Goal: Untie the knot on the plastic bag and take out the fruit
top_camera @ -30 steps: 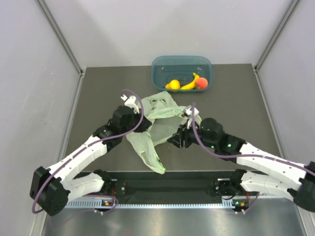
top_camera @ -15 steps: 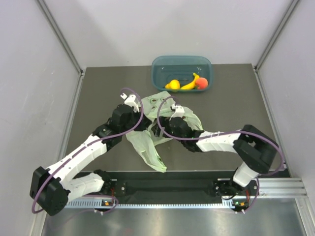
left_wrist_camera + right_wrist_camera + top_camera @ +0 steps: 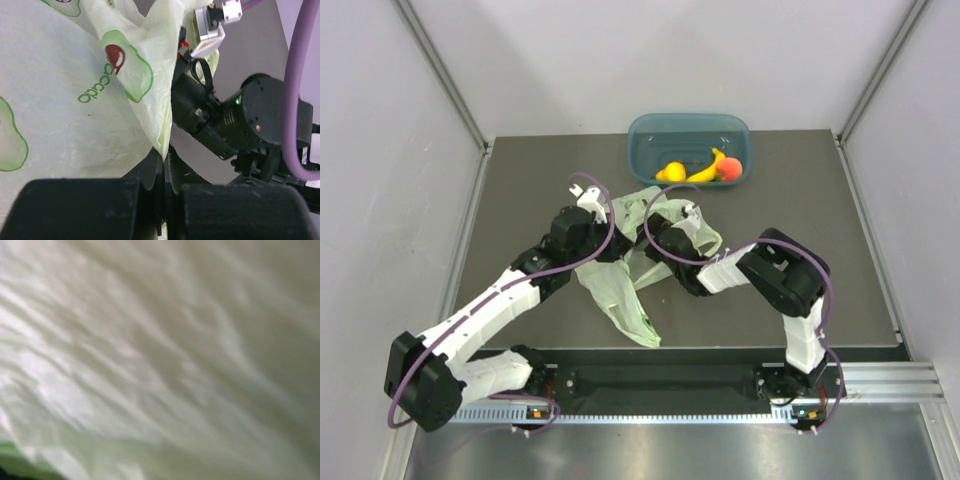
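The pale green plastic bag lies crumpled mid-table between both arms. My left gripper is shut on the bag's edge; in the left wrist view its jaws pinch a fold of the printed film. My right arm's wrist reaches into the bag from the right, and its fingers are hidden by the film. The right wrist view shows only blurred bag plastic. The knot is hidden. The fruit, a yellow round one, a banana and an orange-red peach, lies in the tub.
A teal plastic tub stands at the back centre of the dark table. Grey walls close in left, right and behind. The right arm's black wrist body sits close beside the left gripper.
The right arm has swung left from the table's right half, folding at the elbow, and pushed its gripper into the bag. The left arm keeps its hold, shifted slightly.
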{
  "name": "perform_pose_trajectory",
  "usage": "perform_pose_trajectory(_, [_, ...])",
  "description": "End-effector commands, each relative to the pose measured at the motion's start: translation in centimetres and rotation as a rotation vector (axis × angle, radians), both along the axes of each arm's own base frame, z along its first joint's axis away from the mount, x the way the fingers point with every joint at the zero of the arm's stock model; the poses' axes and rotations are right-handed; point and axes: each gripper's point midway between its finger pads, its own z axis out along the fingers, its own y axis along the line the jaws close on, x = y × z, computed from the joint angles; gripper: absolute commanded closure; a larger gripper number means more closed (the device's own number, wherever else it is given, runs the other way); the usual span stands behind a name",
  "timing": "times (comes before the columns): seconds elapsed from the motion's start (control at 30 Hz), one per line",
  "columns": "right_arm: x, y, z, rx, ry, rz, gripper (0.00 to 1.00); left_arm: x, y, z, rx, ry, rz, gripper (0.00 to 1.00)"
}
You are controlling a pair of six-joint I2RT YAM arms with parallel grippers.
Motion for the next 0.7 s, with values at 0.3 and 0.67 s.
perform_pose_trajectory(0.3, [5.3,2.3,0.5,0.115,0.090,-0.034,0.09,-0.6,-1.2,0.3,-0.071,-0.021,-0.062,1.00])
perform_pose_trajectory(0.67, [2.5,0.4,-0.7,0.036,0.105,0.073,0.94,-0.9,-0.7,-1.0,-0.052,-0.014,-0.050,1.00])
